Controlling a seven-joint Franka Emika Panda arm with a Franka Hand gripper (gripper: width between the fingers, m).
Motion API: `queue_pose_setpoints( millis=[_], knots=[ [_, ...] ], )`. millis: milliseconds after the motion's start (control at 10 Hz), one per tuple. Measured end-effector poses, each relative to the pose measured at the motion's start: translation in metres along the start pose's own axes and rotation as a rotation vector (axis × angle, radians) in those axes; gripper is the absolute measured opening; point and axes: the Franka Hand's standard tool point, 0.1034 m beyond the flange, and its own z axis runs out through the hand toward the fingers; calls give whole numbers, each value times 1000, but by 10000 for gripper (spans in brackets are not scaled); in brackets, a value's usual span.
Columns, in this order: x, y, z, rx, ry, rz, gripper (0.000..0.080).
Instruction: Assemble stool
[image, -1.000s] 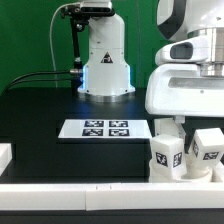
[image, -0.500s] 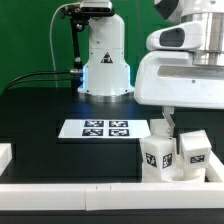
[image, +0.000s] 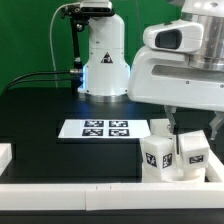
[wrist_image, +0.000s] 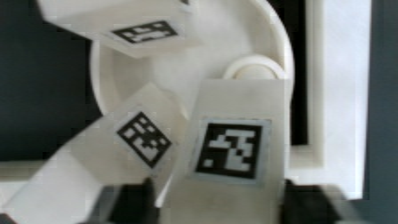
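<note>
My gripper (image: 190, 134) hangs over the stool parts at the exterior view's right. In the wrist view it (wrist_image: 217, 205) is closing on an upright white leg (wrist_image: 228, 140) with a square tag, and a dark finger (wrist_image: 135, 202) is at each side. That leg (image: 193, 150) stands on the round white seat (wrist_image: 103, 85). A second tagged leg (image: 157, 158) stands beside it and also shows in the wrist view (wrist_image: 146, 132). A third leg (wrist_image: 134, 24) shows past them. Most of the seat is hidden in the exterior view.
A long white border rail (image: 90, 194) runs along the front, right by the stool parts. The marker board (image: 105, 128) lies on the black table to their left. The arm's white base (image: 105, 65) stands at the back.
The gripper and arm have moved toward the exterior view's left. The two legs shifted left with it at first, then held still. The marker board has not moved.
</note>
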Motion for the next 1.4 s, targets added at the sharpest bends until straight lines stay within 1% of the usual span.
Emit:
queue_pose_setpoints(
  millis=[100, 200, 300, 400, 800, 900, 1000, 1100, 1200, 1300, 1400],
  knots=[
    [0, 0, 0, 0, 1, 0, 204],
    [0, 0, 0, 0, 1, 0, 52],
    [0, 0, 0, 0, 1, 0, 16],
    [0, 0, 0, 0, 1, 0, 3],
    [0, 0, -1, 0, -2, 1, 8],
    [0, -1, -5, 3, 1, 1, 170],
    [1, 0, -9, 7, 5, 4, 170],
    [2, 2, -12, 9, 5, 8, 354],
    [4, 5, -13, 9, 1, 12, 494],
    [9, 9, -15, 8, -3, 14, 494],
    [17, 16, -18, 5, -9, -3, 599]
  ],
)
